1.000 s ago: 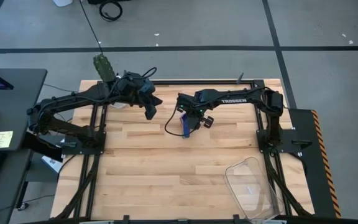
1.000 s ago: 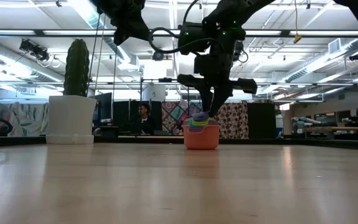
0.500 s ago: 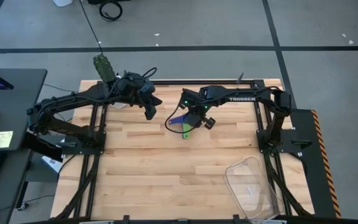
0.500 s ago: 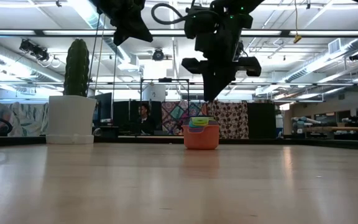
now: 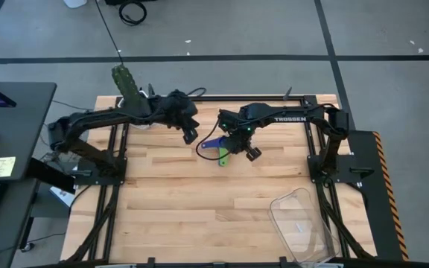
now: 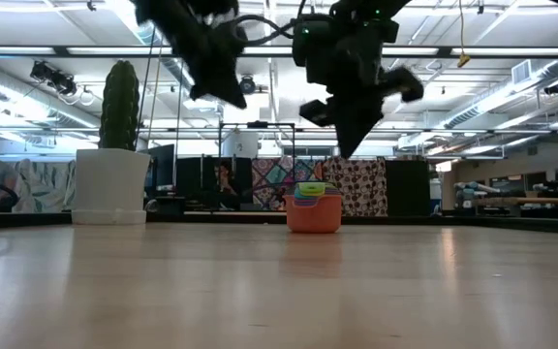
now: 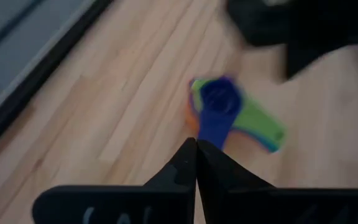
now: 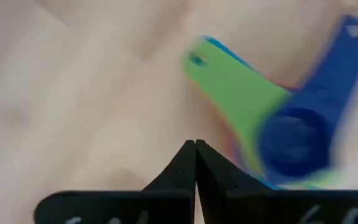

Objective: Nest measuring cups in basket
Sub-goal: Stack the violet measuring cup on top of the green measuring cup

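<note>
The measuring cups stand nested in one stack [image 5: 219, 149] on the wooden table, orange at the bottom [image 6: 313, 215] and dark blue on top [image 7: 219, 102]. A green handle [image 8: 232, 87] and a blue one stick out sideways. My right gripper [image 6: 345, 150] hangs shut just above the stack, a little to its right, and touches nothing. My left gripper [image 5: 191, 136], also shut, hovers higher up to the stack's left, pointing slantwise down at it. The basket [image 5: 304, 223], a clear bin, sits at the table's near right corner.
A white pot with a tall cactus [image 6: 111, 165] stands at the table's far left corner. A black frame rail [image 5: 199, 97] runs along the far edge. Bare wood lies between the stack and the basket.
My right gripper has risen off the top of the stack and rolled about its wrist; the stack stays on the table, with the dark blue handle now pointing left and the green handle showing. My left gripper has come down and toward the table's right, nearer the stack.
</note>
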Controlling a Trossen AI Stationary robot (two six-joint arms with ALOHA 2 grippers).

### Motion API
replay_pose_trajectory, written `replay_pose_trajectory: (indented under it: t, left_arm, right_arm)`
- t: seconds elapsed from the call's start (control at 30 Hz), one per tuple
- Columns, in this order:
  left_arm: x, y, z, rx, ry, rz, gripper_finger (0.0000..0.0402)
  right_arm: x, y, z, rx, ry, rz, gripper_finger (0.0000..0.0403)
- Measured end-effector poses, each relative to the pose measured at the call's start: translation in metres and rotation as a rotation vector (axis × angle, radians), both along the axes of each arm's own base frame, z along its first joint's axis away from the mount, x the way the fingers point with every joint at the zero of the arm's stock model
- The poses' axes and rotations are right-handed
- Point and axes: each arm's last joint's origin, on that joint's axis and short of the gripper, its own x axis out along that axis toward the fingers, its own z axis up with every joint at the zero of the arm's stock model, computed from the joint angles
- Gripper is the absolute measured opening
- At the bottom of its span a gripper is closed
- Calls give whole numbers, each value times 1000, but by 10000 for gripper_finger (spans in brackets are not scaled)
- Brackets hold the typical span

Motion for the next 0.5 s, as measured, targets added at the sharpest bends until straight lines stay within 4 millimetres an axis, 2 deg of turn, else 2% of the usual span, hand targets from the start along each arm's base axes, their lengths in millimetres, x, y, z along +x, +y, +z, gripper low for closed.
replay_pose_trajectory:
  t: [0.1, 0.17, 0.33, 0.5]
  left_arm:
    - [13, 12, -23, -24, 53, -16, 6]
    - [19, 20, -34, -24, 63, -37, 6]
    - [29, 36, -62, -24, 124, -75, 6]
    - [35, 43, -83, -45, 167, -147, 5]
  right_arm:
    - [-2, 7, 1, 168, 27, -56, 6]
    - [0, 14, 1, 212, 14, -38, 5]
    - [5, 26, -4, 214, -6, -50, 5]
    - [8, 26, -18, 180, -30, -115, 4]
